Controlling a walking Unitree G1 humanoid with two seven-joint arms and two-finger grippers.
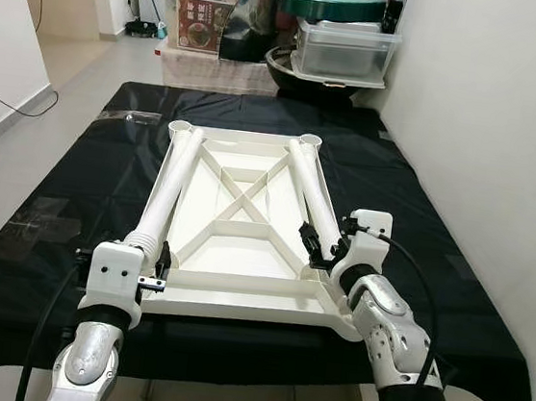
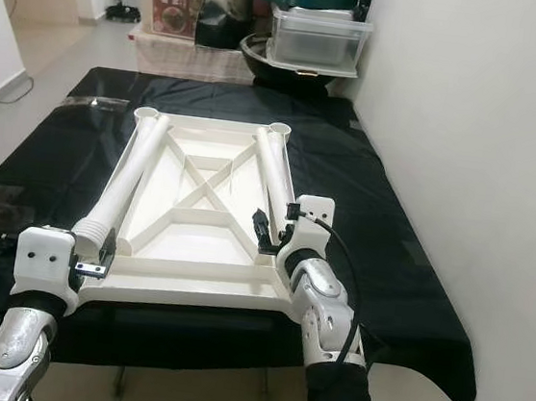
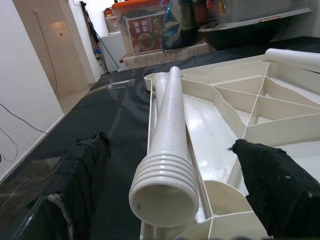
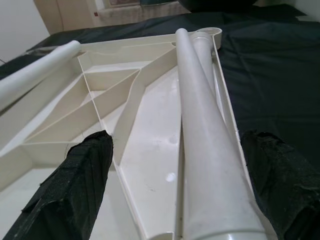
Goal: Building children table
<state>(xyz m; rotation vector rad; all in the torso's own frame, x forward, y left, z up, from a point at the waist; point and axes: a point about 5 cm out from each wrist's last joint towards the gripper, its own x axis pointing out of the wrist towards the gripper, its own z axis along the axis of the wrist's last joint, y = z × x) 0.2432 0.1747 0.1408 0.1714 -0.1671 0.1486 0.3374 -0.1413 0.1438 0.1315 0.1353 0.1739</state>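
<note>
Left eye view puts the upturned white tabletop (image 1: 234, 240) mid-frame on a black sheet (image 1: 454, 270). Lower left, the left claw (image 1: 149, 269) gapes around the ribbed end of the left leg (image 1: 168, 189), not gripping. Right of centre, the right claw (image 1: 325, 251) likewise stands open astride the right leg (image 1: 313, 191).

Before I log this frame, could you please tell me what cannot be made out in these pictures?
- Right table leg: its near end is cut off by the right wrist view's edge, so no thread shows.
- Tabletop: its near corner sockets are covered by the left gripper and right gripper in the head views.
- Box label: too small to read.
</note>
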